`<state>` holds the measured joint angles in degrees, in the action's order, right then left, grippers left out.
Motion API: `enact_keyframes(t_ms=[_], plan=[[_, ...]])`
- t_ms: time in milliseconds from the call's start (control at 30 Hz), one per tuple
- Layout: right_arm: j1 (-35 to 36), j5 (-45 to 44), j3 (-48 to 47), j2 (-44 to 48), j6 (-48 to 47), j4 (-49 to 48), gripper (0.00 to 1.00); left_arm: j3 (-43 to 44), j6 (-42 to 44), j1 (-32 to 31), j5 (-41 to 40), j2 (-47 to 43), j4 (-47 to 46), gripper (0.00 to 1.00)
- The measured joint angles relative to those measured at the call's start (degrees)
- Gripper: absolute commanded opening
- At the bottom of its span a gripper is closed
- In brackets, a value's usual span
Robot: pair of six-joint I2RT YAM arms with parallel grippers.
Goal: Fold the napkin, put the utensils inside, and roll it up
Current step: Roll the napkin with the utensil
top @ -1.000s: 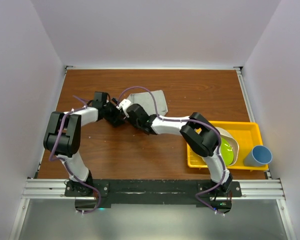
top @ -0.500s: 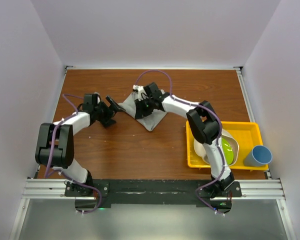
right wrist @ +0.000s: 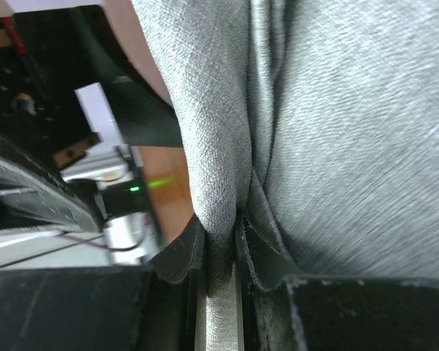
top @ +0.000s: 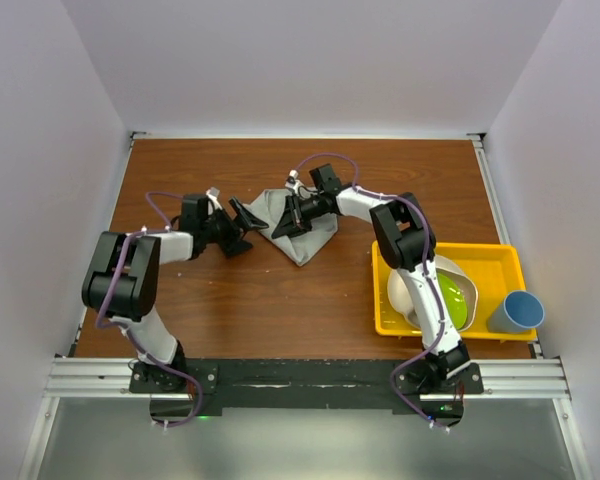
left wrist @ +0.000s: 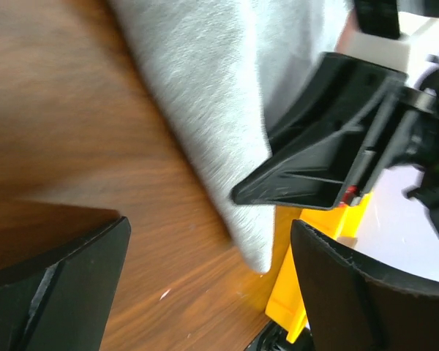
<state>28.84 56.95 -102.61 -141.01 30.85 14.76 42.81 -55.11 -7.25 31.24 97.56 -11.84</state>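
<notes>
The left jaws have just let go and stand wide open beside the napkin (top: 310, 240) in the middle of the tabletop (top: 280, 310). The right jaws still pinch a fold of it, so the folding seems nearly done

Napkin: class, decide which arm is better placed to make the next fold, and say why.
Probably the right. The right hand is shut on a fold of the napkin, so it can draw the cloth over. The left hand stands open beside the napkin's edge, holding nothing.
</notes>
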Motion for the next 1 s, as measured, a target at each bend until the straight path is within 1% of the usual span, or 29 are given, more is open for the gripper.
enact_keyframes(t_ms=[67,200,500,700,1000], plan=[[-0.4,3.1,0.0,-1.2,4.0,-2.3,0.00,0.9,-1.7,-1.0,0.5,2.2,-3.4,0.91],[-0.7,5.6,1.7,-1.6,11.6,-7.8,0.00,2.2,-5.3,-2.1,1.4,5.9,-8.5,0.90],[-1.6,8.9,4.1,-2.7,21.9,-16.6,0.00,2.7,-9.0,-2.6,0.2,7.3,-10.5,0.90],[-2.3,10.3,5.3,-3.1,26.1,-22.4,0.00,2.8,-11.5,-2.6,0.5,9.0,-13.8,0.89],[-2.9,11.7,3.2,-4.9,27.1,-24.3,0.00,6.4,-12.8,-3.0,2.2,13.8,-17.1,0.84]])
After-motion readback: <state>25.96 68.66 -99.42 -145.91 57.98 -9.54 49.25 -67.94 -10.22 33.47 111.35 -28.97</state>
